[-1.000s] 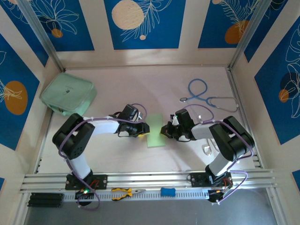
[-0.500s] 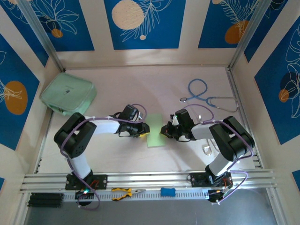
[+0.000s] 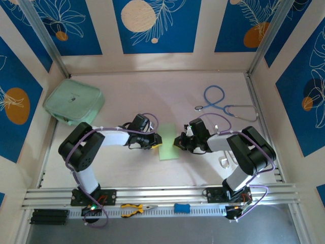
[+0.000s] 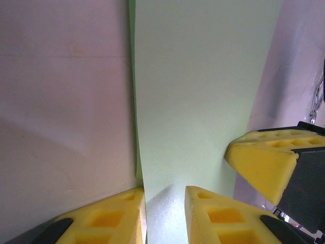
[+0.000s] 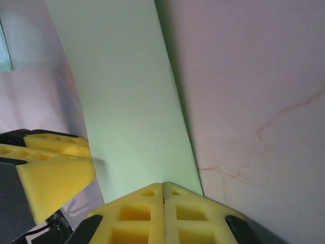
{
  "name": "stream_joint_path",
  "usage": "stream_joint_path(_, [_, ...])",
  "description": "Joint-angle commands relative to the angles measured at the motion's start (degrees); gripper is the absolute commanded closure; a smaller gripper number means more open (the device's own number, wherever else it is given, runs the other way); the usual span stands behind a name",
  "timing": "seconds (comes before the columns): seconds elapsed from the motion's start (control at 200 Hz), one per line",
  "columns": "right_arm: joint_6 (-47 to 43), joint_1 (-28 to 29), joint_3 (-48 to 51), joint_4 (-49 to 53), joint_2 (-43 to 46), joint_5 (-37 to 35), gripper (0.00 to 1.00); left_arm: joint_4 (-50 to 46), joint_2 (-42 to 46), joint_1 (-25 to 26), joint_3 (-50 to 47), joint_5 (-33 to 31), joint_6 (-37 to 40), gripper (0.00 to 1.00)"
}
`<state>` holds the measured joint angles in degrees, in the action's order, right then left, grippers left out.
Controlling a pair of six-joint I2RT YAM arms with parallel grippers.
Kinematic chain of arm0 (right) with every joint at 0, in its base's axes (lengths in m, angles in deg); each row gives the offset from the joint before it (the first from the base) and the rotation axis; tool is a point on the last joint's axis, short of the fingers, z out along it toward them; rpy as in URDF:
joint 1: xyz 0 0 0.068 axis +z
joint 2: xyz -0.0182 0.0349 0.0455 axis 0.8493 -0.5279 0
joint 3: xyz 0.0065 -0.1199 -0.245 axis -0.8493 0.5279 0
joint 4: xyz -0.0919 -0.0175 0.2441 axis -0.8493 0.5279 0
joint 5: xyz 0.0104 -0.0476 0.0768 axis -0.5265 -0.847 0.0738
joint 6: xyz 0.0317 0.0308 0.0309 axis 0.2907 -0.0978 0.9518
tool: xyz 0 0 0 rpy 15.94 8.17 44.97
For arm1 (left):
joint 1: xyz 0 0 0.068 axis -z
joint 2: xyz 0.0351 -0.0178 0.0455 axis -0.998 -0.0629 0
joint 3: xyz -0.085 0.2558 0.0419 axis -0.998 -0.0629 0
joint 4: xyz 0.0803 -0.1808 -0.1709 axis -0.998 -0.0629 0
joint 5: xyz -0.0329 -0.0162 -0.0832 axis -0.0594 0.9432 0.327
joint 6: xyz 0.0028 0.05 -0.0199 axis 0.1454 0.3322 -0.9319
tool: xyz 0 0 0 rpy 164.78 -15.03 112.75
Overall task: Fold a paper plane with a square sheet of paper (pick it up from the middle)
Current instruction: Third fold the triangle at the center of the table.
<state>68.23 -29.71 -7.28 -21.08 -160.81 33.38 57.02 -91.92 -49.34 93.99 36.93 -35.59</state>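
No readable writing
The blue wall panels [image 3: 157,25] carry only leaf and circle drawings; any mark on the far-left mint-green pouch [image 3: 73,103] is too small to tell.

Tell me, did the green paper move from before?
No. The paper lies in the same spot as before, no nearer the stethoscope or the front rail.

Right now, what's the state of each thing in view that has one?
square sheet of paper: folded to a rectangle, lying flat
left end effector: slightly open, straddling the sheet's edge
right end effector: shut, tips at the sheet's opposite edge
zip pouch: lying flat, zip state unclear
stethoscope: loose, tubing looped
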Motion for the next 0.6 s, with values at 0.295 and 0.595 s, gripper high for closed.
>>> stream_joint_path(0.295, [-1.7, 1.5, 1.8, 8.3, 2.8, -1.9, 0.91, 0.2, 2.5, -0.2, -1.2, -0.7, -0.4, 0.97])
stream_joint_path(0.595, [-13.8, 5.1, 0.6, 20.7, 21.1, -11.9, 0.66, -1.6, 4.1, -0.6, -0.2, 1.0, -0.4, 1.0])
